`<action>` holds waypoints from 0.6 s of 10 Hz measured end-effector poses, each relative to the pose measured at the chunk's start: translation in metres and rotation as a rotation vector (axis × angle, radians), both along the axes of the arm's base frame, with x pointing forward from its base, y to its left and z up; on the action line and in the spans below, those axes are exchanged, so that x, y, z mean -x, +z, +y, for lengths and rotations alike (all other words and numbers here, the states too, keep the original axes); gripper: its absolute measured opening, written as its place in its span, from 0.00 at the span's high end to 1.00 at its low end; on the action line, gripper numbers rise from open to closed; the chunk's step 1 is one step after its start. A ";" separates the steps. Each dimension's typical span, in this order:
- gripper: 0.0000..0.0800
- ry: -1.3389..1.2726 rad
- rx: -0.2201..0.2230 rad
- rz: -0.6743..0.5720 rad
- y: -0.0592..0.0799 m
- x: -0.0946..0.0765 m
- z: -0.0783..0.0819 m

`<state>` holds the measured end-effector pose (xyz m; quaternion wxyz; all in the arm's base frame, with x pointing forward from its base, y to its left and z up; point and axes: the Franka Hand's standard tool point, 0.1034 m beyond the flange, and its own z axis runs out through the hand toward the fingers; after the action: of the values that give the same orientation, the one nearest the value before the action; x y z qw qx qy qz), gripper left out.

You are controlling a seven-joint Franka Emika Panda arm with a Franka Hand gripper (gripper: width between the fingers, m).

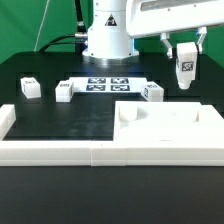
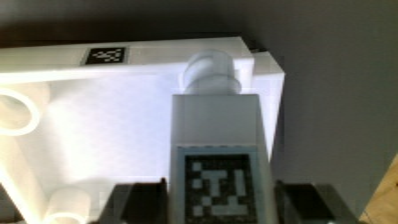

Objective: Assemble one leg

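The arm's base [image 1: 107,38] is a rounded white column at the top centre of the exterior view, with a small dark marking on its front. A smooth white link [image 1: 170,15] fills the upper right corner. Under it, the gripper [image 1: 185,55] has a white body and dark finger pads [image 2: 128,200].
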<state>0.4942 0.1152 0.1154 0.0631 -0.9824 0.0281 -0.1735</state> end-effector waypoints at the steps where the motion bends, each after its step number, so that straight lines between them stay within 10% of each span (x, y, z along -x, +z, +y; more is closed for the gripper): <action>1: 0.64 0.000 0.000 0.000 0.000 0.000 0.000; 6: 0.64 0.050 0.017 -0.039 0.007 -0.038 -0.003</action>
<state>0.5320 0.1118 0.1220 0.0597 -0.9797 0.0010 -0.1912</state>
